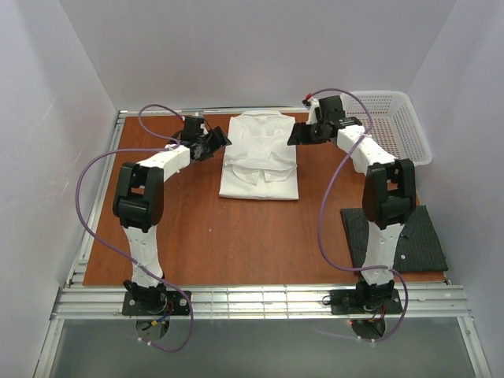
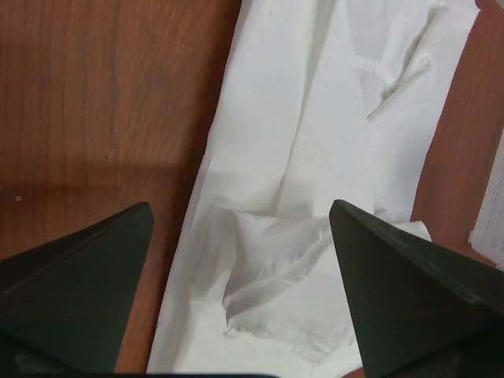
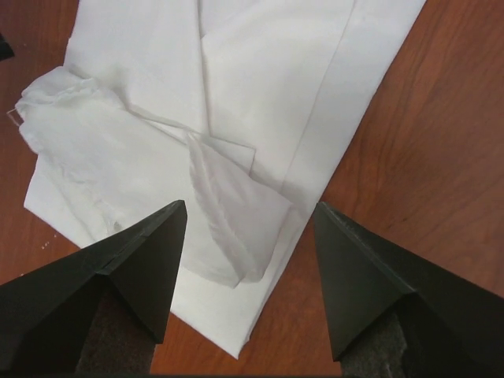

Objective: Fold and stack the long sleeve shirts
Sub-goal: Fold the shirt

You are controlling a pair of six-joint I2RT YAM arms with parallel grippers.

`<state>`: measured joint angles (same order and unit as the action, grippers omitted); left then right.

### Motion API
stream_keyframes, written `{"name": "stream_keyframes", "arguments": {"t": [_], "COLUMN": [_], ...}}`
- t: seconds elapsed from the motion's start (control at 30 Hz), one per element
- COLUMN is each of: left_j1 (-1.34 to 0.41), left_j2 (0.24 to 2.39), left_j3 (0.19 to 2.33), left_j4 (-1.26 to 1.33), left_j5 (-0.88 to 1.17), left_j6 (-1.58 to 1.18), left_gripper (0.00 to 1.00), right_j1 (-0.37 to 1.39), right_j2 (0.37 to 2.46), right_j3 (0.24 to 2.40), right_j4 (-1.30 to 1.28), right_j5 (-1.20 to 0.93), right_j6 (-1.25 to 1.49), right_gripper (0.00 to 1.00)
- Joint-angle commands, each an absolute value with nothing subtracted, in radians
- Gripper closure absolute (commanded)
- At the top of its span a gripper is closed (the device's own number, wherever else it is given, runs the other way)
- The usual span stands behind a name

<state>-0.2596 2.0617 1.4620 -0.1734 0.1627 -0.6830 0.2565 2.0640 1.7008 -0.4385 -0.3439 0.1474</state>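
The left claw (image 1: 214, 142) has its jaws spread wide with nothing between them, at the left edge of the folded white shirt (image 1: 260, 157). The shirt lies flat on the table (image 1: 197, 236) between the two claws. The right claw (image 1: 298, 134) is likewise open and empty at the shirt's right edge, and a sleeve cuff (image 3: 232, 232) lies under its gap. The dark charcoal mat (image 1: 421, 236) lies well back from the right claw, beside that arm's base. The white basket (image 1: 398, 118) sits just outside the right claw
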Motion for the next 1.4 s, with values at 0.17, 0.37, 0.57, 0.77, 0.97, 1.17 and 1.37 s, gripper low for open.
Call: {"name": "stream_keyframes", "arguments": {"t": [0.17, 0.37, 0.57, 0.77, 0.97, 1.17, 1.37], "left_j1": [-0.262, -0.345, -0.419, -0.425, -0.425, -0.426, -0.425], "left_j2": [1.685, 1.578, 1.673, 1.750, 1.813, 1.848, 1.850], "left_j3": [1.268, 1.074, 1.051, 1.036, 1.014, 1.011, 1.008], "left_j4": [-0.156, -0.155, -0.147, -0.143, -0.135, -0.137, -0.144], "left_j5": [0.140, 0.140, 0.094, 0.015, 0.012, 0.012, -0.029], "left_j6": [-0.738, -0.779, -0.778, -0.813, -0.824, -0.822, -0.816], "left_gripper": [0.10, 0.38, 0.52, 0.69, 0.71, 0.71, 0.71], "right_j1": [0.349, 0.474, 0.512, 0.511, 0.511, 0.511, 0.471], "right_j2": [1.731, 1.649, 1.701, 1.779, 1.853, 1.936, 2.045], "right_j3": [1.453, 1.211, 1.114, 1.149, 1.212, 1.322, 1.485], "right_j4": [-0.393, -0.287, -0.189, -0.149, -0.146, -0.146, -0.146], "right_j5": [-0.255, -0.126, -0.087, -0.091, -0.083, -0.032, -0.005], "right_j6": [0.003, 0.051, 0.109, 0.101, 0.091, 0.069, 0.052], "right_gripper": [0.37, 0.46, 0.60, 0.69, 0.70, 0.70, 0.69]}}
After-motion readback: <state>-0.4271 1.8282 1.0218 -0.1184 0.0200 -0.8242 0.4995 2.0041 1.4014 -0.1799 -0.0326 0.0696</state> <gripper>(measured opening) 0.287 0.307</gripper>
